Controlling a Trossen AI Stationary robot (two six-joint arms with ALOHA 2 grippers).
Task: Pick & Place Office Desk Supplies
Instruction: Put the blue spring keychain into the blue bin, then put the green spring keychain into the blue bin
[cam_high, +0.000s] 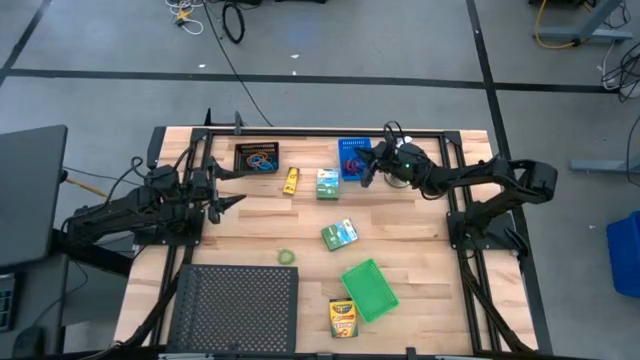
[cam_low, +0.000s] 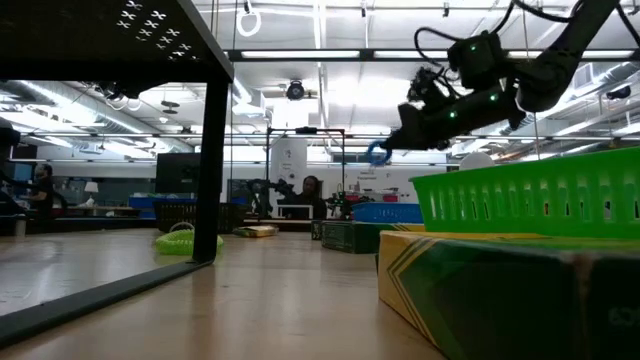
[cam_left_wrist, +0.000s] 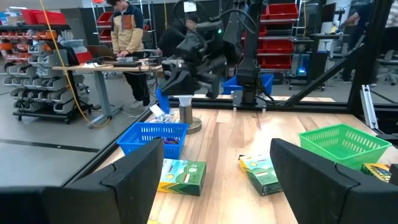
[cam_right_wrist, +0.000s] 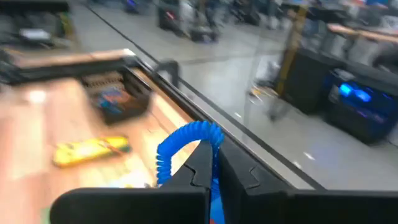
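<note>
The floor (cam_high: 400, 40) is grey concrete, crossed by dark tape lines, with loose cables (cam_high: 232, 20) lying on it. Beyond the table stands a desk (cam_left_wrist: 106, 65) with a person (cam_left_wrist: 127, 37) behind it — red storage bins (cam_left_wrist: 280, 25) fill shelving further back. Ceiling strip lights (cam_low: 330, 55) run overhead.

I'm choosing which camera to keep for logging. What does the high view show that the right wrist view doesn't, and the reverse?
Only the high view shows the left hand open near the table's left side, the black mesh tray, the green bin, the crayon box, the blue bin and two green-white boxes.

Only the right wrist view shows the right hand shut on a blue coiled band.

Both show the black bin and the yellow tube on the wooden table.
</note>
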